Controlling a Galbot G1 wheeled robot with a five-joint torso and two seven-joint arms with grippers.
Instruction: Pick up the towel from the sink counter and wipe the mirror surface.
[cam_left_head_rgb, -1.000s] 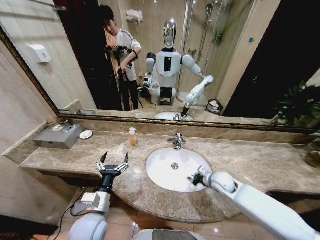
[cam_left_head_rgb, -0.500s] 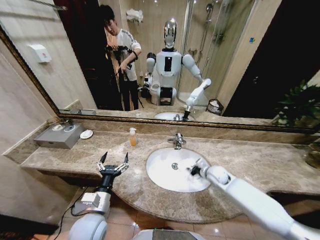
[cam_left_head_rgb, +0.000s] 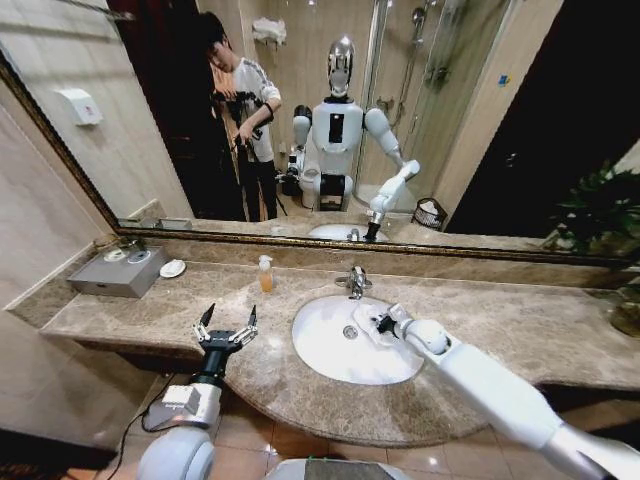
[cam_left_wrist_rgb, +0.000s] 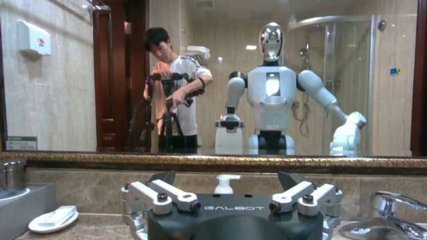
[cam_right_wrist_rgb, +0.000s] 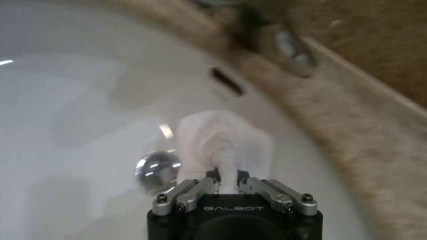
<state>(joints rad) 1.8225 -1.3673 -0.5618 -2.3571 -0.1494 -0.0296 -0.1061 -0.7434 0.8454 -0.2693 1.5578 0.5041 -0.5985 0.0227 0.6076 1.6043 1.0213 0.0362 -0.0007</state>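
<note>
My right gripper (cam_left_head_rgb: 383, 320) hangs over the white basin (cam_left_head_rgb: 325, 350) of the sink counter (cam_left_head_rgb: 520, 325), just in front of the chrome faucet (cam_left_head_rgb: 355, 282). It is shut on a small crumpled white towel (cam_left_head_rgb: 367, 323). In the right wrist view the towel (cam_right_wrist_rgb: 223, 142) bunches out beyond the closed gripper (cam_right_wrist_rgb: 227, 181), to the right of the basin's drain (cam_right_wrist_rgb: 157, 167). The mirror surface (cam_left_head_rgb: 480, 130) spans the wall behind the counter and reflects me. Over the counter's front edge on the left, my left gripper (cam_left_head_rgb: 226, 325) stands open and holds nothing; the left wrist view shows the same gripper (cam_left_wrist_rgb: 227, 178) facing the mirror (cam_left_wrist_rgb: 80, 100).
A soap pump bottle (cam_left_head_rgb: 265, 273) stands left of the faucet. A grey box (cam_left_head_rgb: 118, 272) and a white dish (cam_left_head_rgb: 172, 268) sit at the counter's left end. A plant (cam_left_head_rgb: 600, 215) is at the right end. The counter's front edge bulges toward me.
My right arm has moved away from me across the basin toward the faucet, carrying the towel. The left arm has stayed still.
</note>
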